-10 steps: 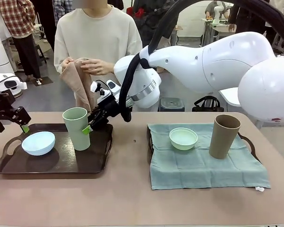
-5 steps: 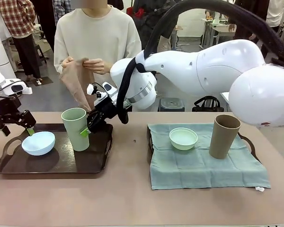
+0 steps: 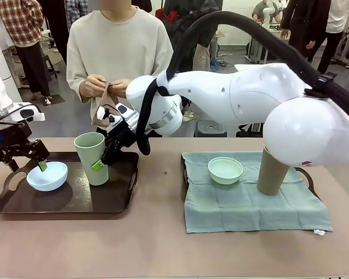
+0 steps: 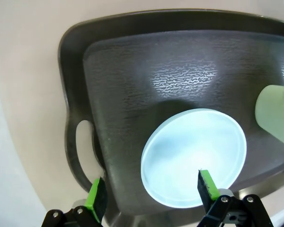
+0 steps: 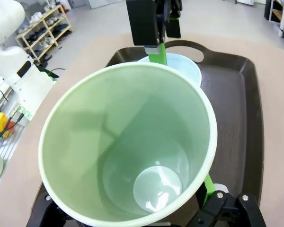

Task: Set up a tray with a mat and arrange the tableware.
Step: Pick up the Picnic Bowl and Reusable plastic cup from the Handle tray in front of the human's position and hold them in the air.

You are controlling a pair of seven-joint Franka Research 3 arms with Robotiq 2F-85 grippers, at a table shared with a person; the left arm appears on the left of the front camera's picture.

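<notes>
Light green cup point(image 3: 92, 158) stands mouth-up — right fingers point(image 3: 97, 165) spread round it, seemingly loose; left fingers point(image 4: 95, 202) spread.

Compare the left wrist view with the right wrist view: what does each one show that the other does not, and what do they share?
Left wrist view: the whole round of the pale blue bowl from above, with the open left gripper at it, one pad over the bowl and the other beyond its rim.
Right wrist view: the inside of the light green cup down to its bottom, between the open fingers of the right gripper; shelves farther off.
Both: the dark tray, with the bowl and the cup on it.
</notes>
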